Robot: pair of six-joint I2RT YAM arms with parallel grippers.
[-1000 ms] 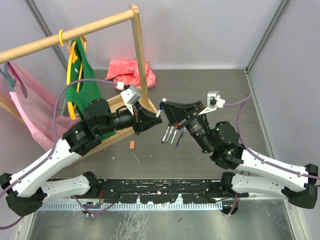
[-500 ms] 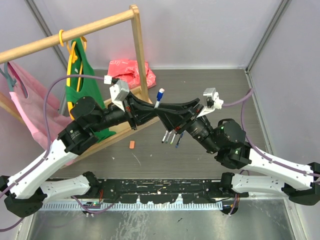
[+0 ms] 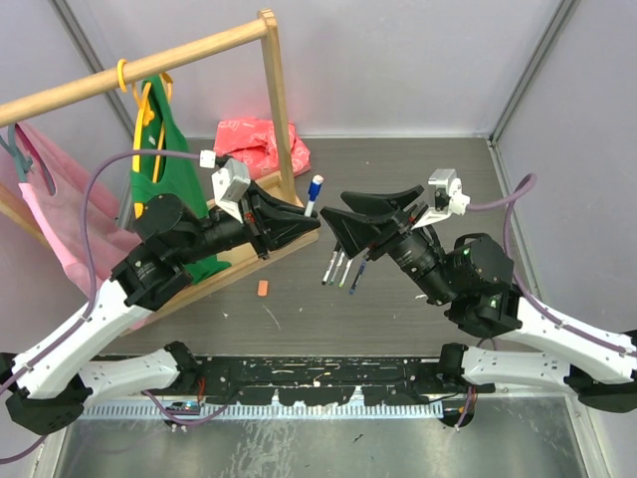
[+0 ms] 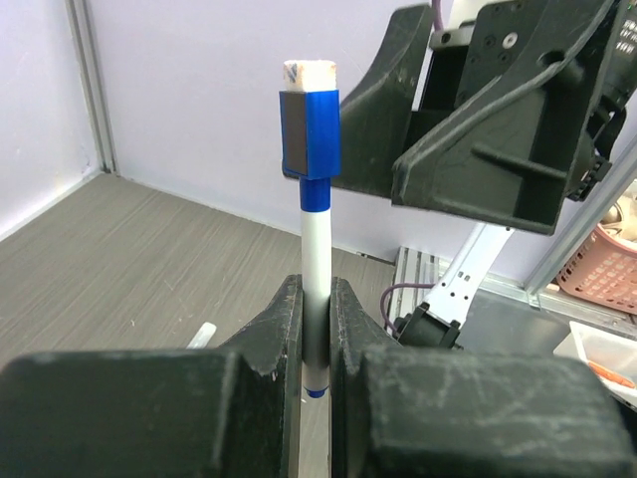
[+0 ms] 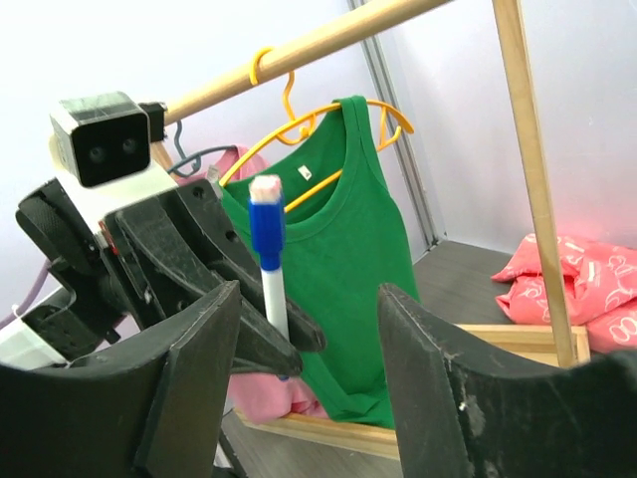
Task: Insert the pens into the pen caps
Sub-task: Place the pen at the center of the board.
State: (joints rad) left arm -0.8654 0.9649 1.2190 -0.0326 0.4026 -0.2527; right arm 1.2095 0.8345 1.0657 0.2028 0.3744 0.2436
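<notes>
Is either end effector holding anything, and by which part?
The left end effector clamps a blue-capped pen by the lower part of its white barrel. The right end effector is open, holding nothing.

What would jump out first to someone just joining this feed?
The upright pen with a blue cap, clamped in the left gripper at centre, the right gripper open beside it. Then the loose pens on the table below, and the green top on the wooden rack at left.
</notes>
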